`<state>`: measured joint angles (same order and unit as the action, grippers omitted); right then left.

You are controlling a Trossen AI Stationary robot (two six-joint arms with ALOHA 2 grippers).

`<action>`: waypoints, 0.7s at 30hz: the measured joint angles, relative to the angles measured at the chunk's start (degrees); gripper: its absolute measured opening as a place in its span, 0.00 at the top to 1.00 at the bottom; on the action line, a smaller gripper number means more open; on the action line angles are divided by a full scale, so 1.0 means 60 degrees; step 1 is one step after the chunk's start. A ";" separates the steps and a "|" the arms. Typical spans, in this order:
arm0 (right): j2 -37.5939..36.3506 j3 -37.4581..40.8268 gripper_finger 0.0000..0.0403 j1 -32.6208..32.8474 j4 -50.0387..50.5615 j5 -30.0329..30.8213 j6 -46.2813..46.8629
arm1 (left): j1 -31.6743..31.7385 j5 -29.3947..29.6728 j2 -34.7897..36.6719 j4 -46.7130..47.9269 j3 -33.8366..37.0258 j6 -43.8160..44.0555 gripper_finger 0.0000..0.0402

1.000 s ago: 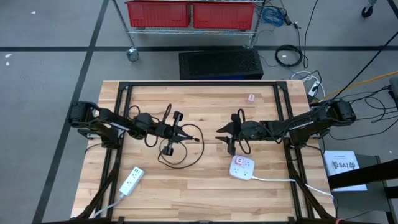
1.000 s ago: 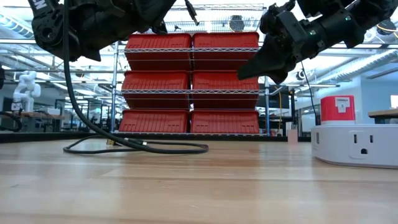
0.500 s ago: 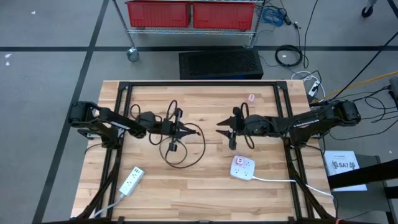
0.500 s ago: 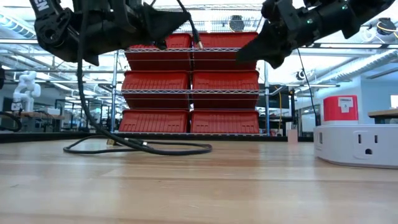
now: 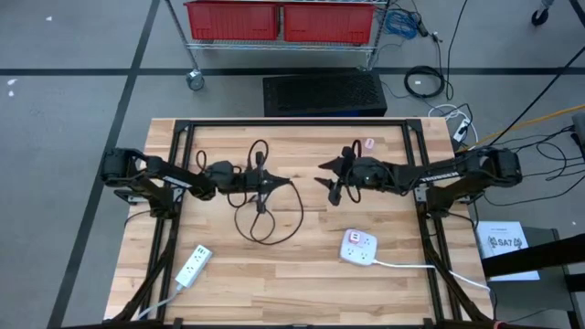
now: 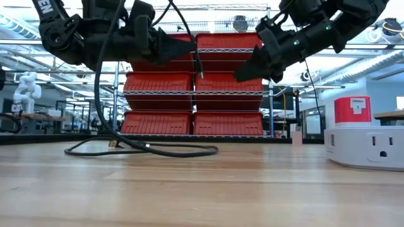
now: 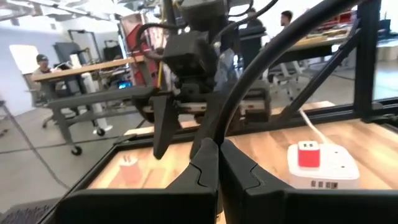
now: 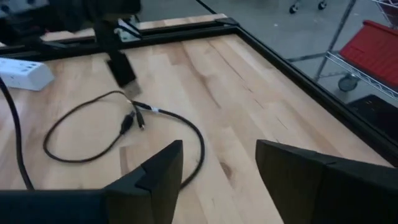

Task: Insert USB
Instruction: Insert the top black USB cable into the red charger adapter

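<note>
My left end effector (image 5: pixel 266 184) hangs above the light wooden plank surface (image 5: pixel 302 274), left of centre, clenched on the thin black USB cable (image 5: pixel 294 208); in the left wrist view my fingers (image 7: pixel 205 168) press together around the cord. From that grip the cable drops and lies in a loose loop on the surface below and toward the near side, with one small plug end resting inside the loop. My right end effector (image 5: pixel 326 175) hovers right of centre, facing the left one across a gap, its fingers (image 8: pixel 155 171) spread apart and grasping nothing. A square white power hub with a red top (image 5: pixel 357 246) sits near-right, and a white power strip (image 5: pixel 193 266) lies near-left.
</note>
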<state>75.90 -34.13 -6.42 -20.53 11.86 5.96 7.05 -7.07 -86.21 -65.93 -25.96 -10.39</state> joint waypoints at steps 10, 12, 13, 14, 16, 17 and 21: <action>0.0000 0.0000 0.47 0.0004 -0.0336 0.0004 -0.0090 | 0.0000 0.0124 0.0000 0.0180 0.0000 0.0004 1.00; 0.0000 0.0000 0.47 0.0004 -0.0337 0.0004 -0.0102 | 0.0000 0.0124 0.0000 0.0179 0.0000 0.0007 1.00; 0.0000 0.0000 0.47 0.0004 -0.0333 0.0004 -0.0102 | 0.0000 0.0124 0.0000 0.0182 0.0000 0.0007 1.00; 0.0000 0.0000 0.47 0.0004 -0.0340 0.0004 -0.0105 | 0.0000 0.0124 0.0000 0.0179 0.0000 0.0011 1.00; 0.0000 0.0000 0.47 0.0004 -0.0386 0.0004 -0.0106 | 0.0000 0.0124 0.0000 0.0173 0.0000 0.0015 1.00; 0.0000 0.0000 0.47 0.0004 -0.0462 0.0004 -0.0109 | 0.0000 0.0124 0.0000 0.0177 0.0000 0.0015 1.00; 0.0000 0.0000 0.48 0.0005 -0.0919 0.0004 -0.0444 | -0.0001 0.0116 0.0000 0.0172 0.0000 0.0105 1.00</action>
<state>75.90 -34.13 -6.38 -26.05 11.88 3.29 7.04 -6.38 -86.21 -64.90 -25.96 -9.77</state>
